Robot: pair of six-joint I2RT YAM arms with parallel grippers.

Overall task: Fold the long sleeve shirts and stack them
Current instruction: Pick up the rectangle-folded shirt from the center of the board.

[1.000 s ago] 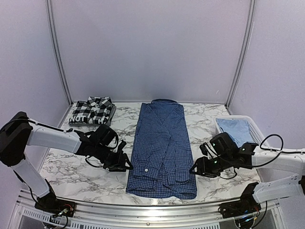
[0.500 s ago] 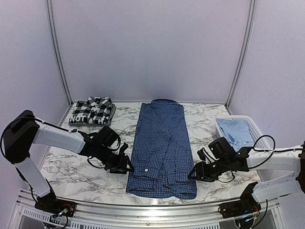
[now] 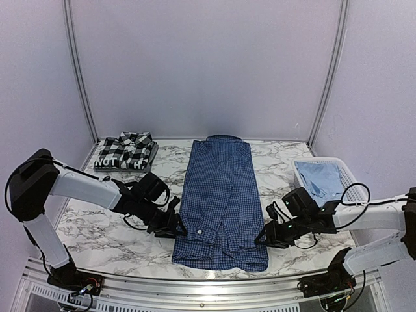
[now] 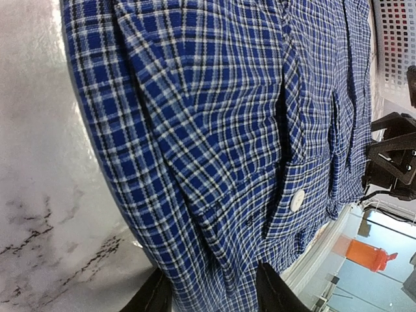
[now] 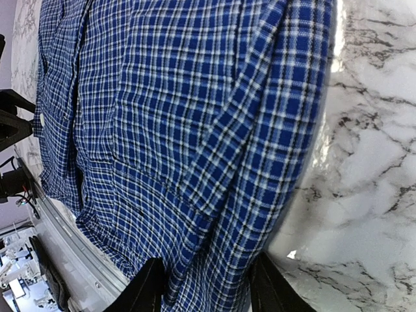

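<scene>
The dark blue checked shirt lies flat and lengthwise mid-table, collar at the far end, sleeves folded in. My left gripper is low at its left edge near the hem. In the left wrist view the open jaws straddle that edge of the shirt. My right gripper is at the right edge, also open, with the shirt's folded edge between its fingers. The black-and-white plaid shirt sits folded at the back left. The pale blue shirt lies in the basket.
A white slatted basket stands at the right edge of the marble table. The metal rail runs along the near edge just below the shirt's hem. White booth walls close in the back and sides.
Both grippers have slid inward and down onto the dark blue shirt's side edges. The right jaws have narrowed a little around the cloth.
</scene>
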